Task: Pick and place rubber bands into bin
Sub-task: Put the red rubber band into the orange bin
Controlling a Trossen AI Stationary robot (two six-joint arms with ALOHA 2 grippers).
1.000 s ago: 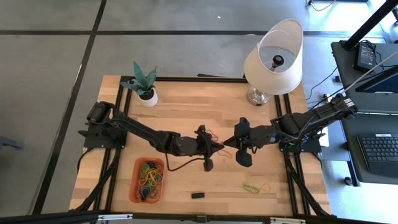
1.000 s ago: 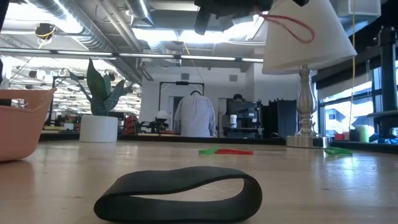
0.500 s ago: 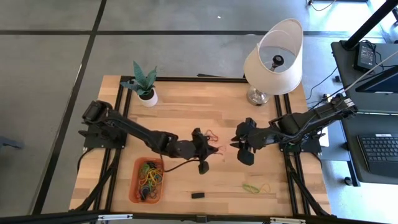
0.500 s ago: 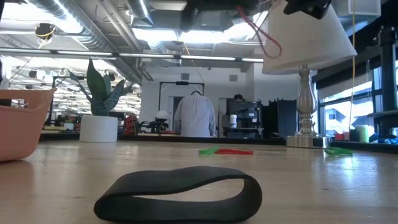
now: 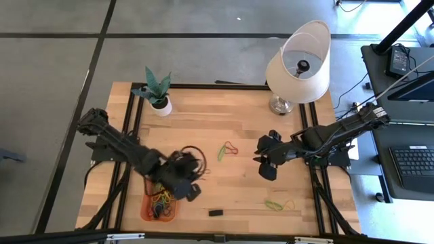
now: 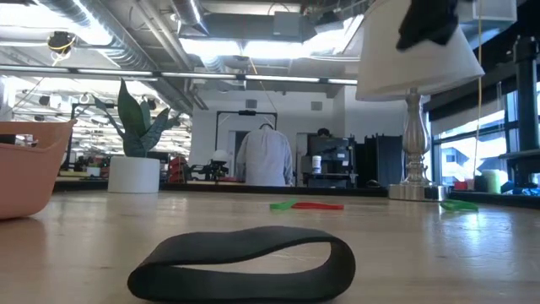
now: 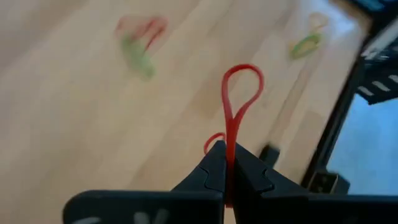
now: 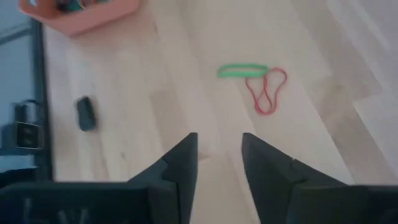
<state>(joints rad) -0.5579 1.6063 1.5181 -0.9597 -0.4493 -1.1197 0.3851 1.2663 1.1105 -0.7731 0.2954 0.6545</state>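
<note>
The table [image 5: 237, 122] is showing pale, matt wood planks — smooth, with visible grain. The bin [image 5: 150, 181] is looking like orange plastic, the lamp base [image 6: 413, 181] is gleaming as polished metal — its shade [image 5: 298, 61] is looking matt white.

Robotics lab or open-plan workshop. Shown by: wooden desk [image 5: 237, 129] on a black metal frame, with two dark arms mounted at opposite ends; grey concrete floor [image 5: 54, 74] marked with dark lines; neighbouring workstation with keyboard [image 5: 413, 163] and cables. Level view across the desk: exposed ceiling ducts [image 6: 126, 34], strip lighting, equipment racks, a person [image 6: 264, 156] in a white top standing at a far bench. Homely props only: table lamp [image 5: 298, 64] and potted plant [image 5: 158, 91].
</note>
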